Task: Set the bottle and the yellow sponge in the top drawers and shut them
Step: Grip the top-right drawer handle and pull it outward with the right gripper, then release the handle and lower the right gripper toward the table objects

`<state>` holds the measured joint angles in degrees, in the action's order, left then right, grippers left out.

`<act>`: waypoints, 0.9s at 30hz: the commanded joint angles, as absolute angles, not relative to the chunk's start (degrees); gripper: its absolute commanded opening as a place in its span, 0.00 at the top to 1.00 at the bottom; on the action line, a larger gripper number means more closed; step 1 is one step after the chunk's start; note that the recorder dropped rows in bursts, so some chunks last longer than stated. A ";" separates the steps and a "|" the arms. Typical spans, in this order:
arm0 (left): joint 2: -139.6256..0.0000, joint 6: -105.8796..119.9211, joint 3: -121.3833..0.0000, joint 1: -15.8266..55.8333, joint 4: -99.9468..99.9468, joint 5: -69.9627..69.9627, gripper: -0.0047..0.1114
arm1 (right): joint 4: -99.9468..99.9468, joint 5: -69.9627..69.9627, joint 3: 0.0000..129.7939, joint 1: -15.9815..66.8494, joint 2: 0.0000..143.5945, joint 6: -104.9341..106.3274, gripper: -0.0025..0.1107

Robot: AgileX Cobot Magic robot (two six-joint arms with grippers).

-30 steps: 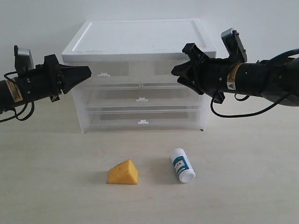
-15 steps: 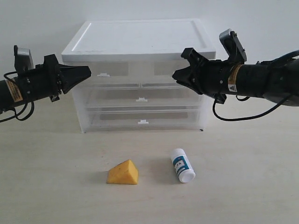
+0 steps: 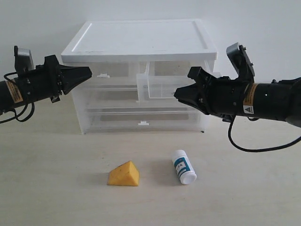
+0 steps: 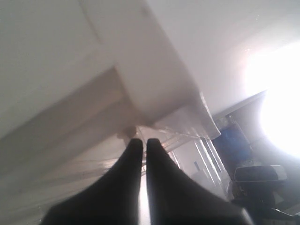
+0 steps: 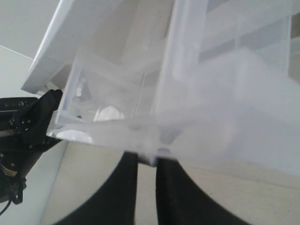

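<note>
Right gripper (image 3: 179, 93) pinches right drawer (image 3: 164, 84) handle, drawer out mid-frame for loading; left gripper (image 3: 88, 73) pinched shut by left handle (image 3: 104, 75).

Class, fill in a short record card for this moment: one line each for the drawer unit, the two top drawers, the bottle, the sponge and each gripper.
drawer unit: white-topped, translucent, at back of table
right top drawer: pulled part-way out
left top drawer: shut
bottle: lying on table in front of unit
sponge: on table, apart from bottle
right gripper: shut on right top drawer's handle
left gripper: shut, at left top drawer's handle, grip unclear
</note>
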<state>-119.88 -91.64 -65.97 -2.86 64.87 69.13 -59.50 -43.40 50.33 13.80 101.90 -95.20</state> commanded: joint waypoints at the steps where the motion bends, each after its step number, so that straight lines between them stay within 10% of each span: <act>1: -119.79 -91.18 -66.37 -3.00 60.62 66.23 0.93 | -61.21 -44.48 47.93 13.90 101.04 -93.55 0.98; 11: -119.79 -91.18 -66.37 -3.00 60.84 66.40 0.93 | -62.33 -50.16 47.93 13.90 101.04 -91.94 0.95; 20: -119.79 -91.18 -66.37 -3.00 60.84 66.40 0.93 | -66.28 -50.98 47.93 13.90 101.04 -96.53 0.28; 27: -119.79 -91.18 -66.37 -3.00 60.84 66.40 0.93 | -79.47 -51.73 47.93 13.90 101.17 -103.55 0.39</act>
